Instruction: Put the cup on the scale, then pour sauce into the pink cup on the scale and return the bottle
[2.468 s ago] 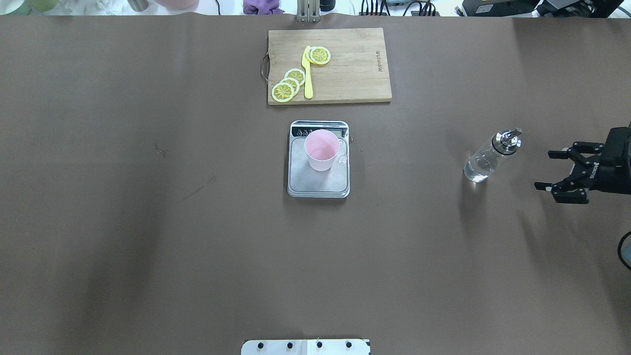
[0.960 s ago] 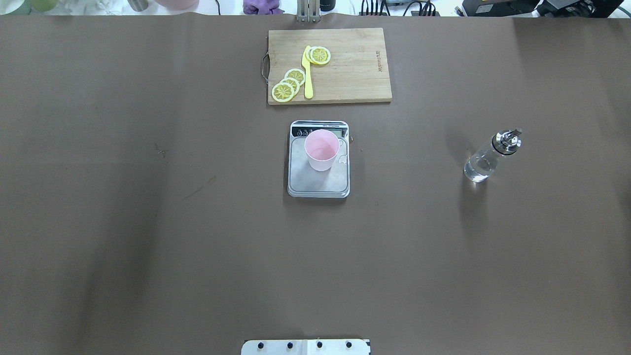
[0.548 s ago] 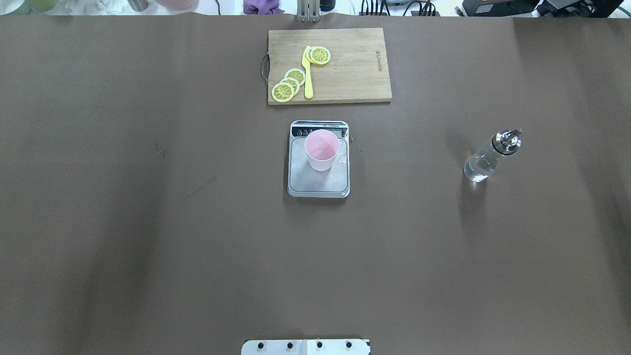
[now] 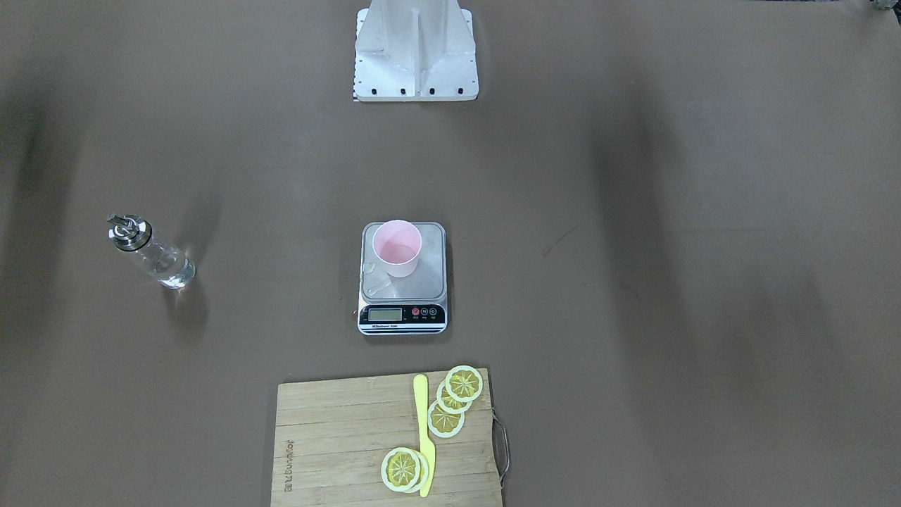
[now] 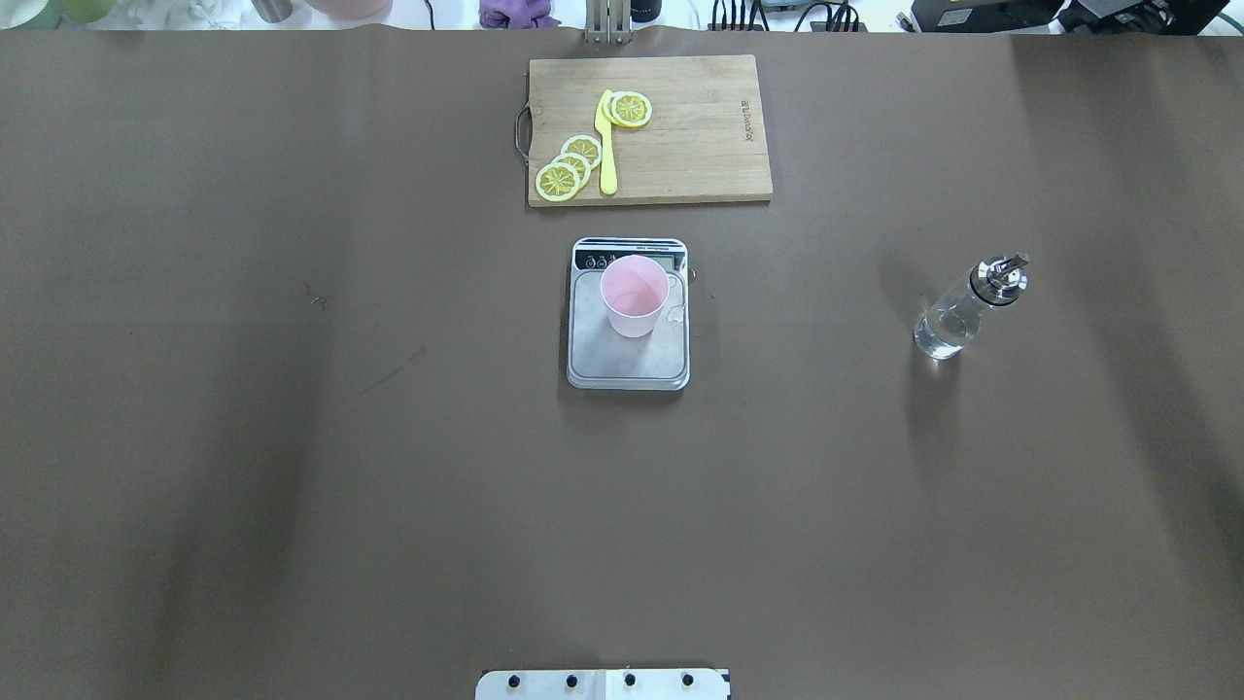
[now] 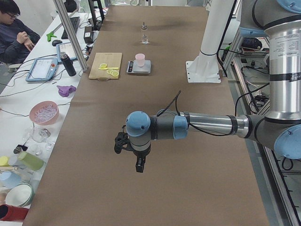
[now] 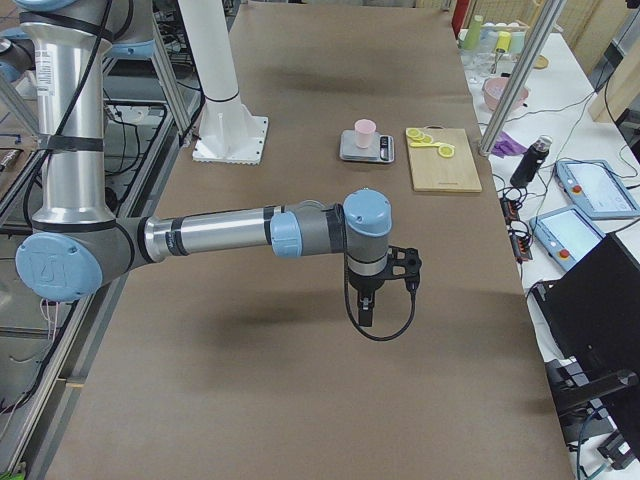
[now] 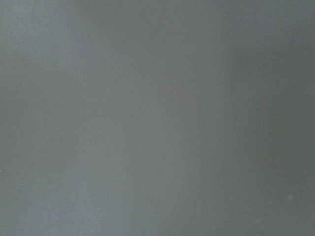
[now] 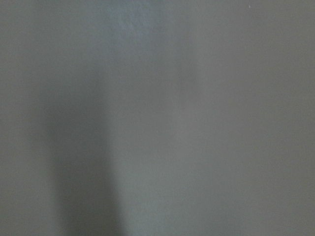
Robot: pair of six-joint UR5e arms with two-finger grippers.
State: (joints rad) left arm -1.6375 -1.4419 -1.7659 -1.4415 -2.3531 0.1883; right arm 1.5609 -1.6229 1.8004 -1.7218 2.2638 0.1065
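Note:
The pink cup (image 5: 634, 292) stands upright on the far part of the scale's (image 5: 627, 365) steel plate, mid-table; both also show in the front view, the cup (image 4: 398, 246) on the scale (image 4: 415, 285). The glass bottle (image 5: 957, 316) with its metal spout stands upright on the table's right side, clear sauce (image 5: 938, 335) in its lower part. My left gripper (image 6: 131, 153) and right gripper (image 7: 385, 285) hang over bare table near its ends, far from these things. They show only in the side views, so I cannot tell whether they are open or shut.
A wooden cutting board (image 5: 700, 146) with lemon slices (image 5: 569, 165) and a yellow knife (image 5: 606, 146) lies beyond the scale. The robot's white base (image 4: 415, 49) stands at the near edge. A person (image 6: 14, 28) sits at a cluttered side table.
The right gripper, open at the overhead view's right edge beside the bottle 2.5 s ago, has left that view. The cup, scale and bottle have not moved.

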